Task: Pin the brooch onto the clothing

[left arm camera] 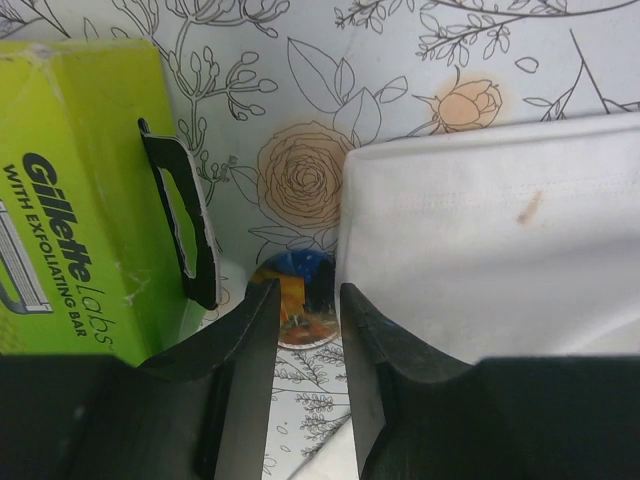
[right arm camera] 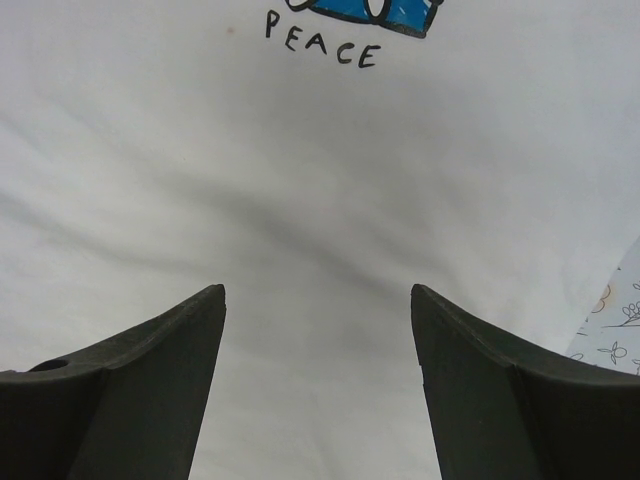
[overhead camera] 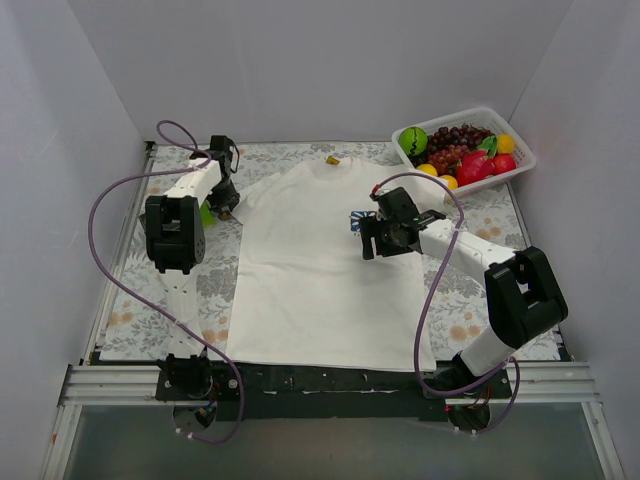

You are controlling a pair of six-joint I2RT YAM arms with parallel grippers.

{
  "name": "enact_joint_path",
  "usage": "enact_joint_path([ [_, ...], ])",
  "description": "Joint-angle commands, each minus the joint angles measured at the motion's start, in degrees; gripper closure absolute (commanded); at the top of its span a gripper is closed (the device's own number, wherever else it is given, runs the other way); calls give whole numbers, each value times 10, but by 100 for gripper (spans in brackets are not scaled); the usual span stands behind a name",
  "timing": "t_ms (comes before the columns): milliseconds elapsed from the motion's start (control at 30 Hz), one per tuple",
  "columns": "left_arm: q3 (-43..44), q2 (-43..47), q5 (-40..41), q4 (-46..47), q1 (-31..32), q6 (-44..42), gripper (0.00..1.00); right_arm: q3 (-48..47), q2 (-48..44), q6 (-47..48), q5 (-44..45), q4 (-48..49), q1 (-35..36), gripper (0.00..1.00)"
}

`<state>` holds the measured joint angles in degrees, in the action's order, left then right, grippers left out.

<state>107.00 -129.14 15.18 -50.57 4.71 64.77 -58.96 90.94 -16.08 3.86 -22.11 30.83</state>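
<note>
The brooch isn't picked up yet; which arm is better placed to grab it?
Left. The left gripper has its partly closed fingers astride the brooch, which lies on the table beside the T-shirt sleeve. The right gripper hovers open over the shirt's chest near the blue print, away from the brooch.

Lab test booth, white panel walls [overhead camera: 300, 70]

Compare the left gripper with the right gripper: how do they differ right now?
The left gripper has fingers close together, framing the brooch beside the T-shirt; the right gripper is spread wide with nothing between. The left gripper is low at the tablecloth; the right gripper is over the T-shirt near its blue print. Both point downward.
</note>
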Motion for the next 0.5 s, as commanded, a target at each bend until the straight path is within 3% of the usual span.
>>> enact_joint_path([
  [0, 8, 12, 23, 13, -8, -3, 71, 4, -4, 11, -5, 18, 2, 18],
  [467, 2, -5, 13, 16, -10, -7, 68, 11, -3, 16, -1, 18, 3, 18],
])
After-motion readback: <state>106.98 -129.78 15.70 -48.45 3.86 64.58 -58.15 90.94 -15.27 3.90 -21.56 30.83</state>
